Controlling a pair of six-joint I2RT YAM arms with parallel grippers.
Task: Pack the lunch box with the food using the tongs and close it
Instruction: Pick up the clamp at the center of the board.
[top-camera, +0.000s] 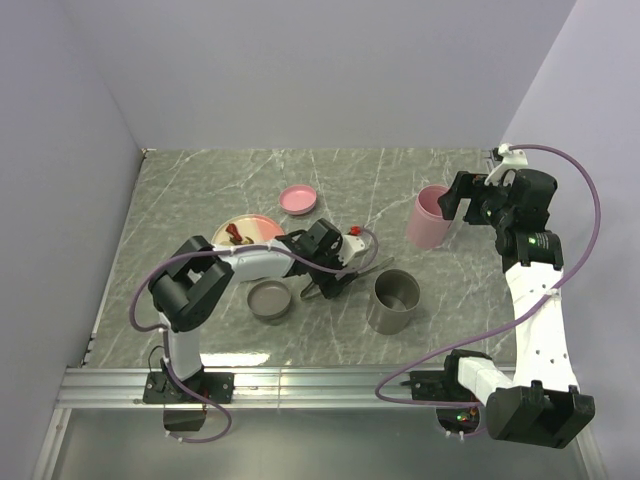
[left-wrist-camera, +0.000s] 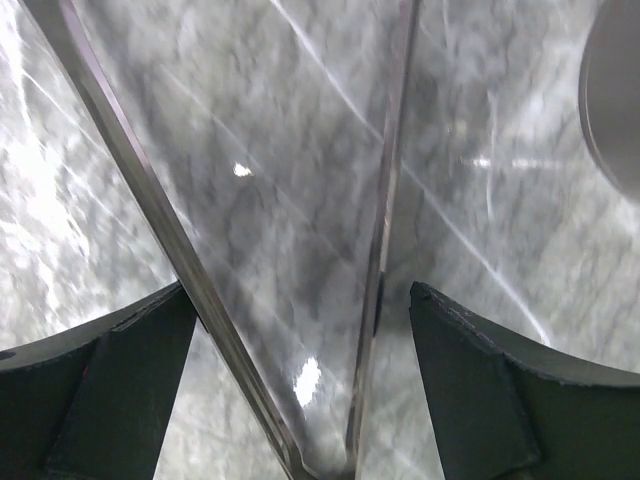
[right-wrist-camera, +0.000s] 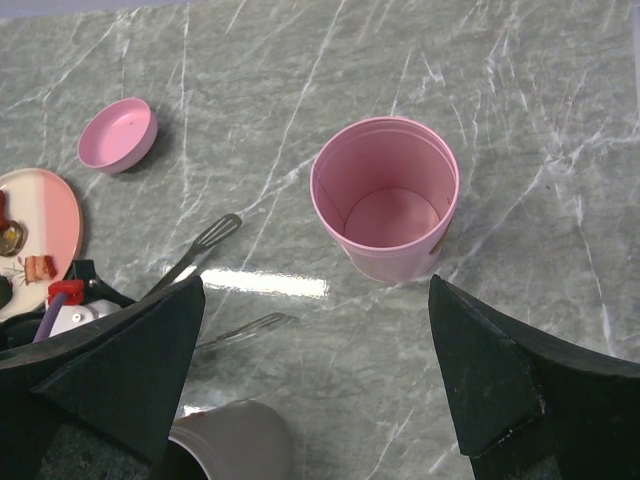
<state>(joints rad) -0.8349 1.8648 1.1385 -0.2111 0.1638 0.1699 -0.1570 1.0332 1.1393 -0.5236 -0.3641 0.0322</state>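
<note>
elbow folded close to its base, the left arm stretches low and to the right over the middle of the table. the left gripper hangs close above the long slim silver metal tongs, its black fingers spread wide and straddling both thin arms near their joined end. whether either finger touches them i cannot tell. the right arm stands tall from its base and reaches to the far right side, where the right gripper hovers with its jaws wide apart and nothing between them, above and just beside a tall open pink round container. the food, small dark and orange-and-white bits, lies on a flat round pink plate left of the tongs. a small pink bowl, a low grey round tub and a taller grey cylinder stand nearby. the surface is a grey-green marbled tabletop with white veins, enclosed by pale walls.
</note>
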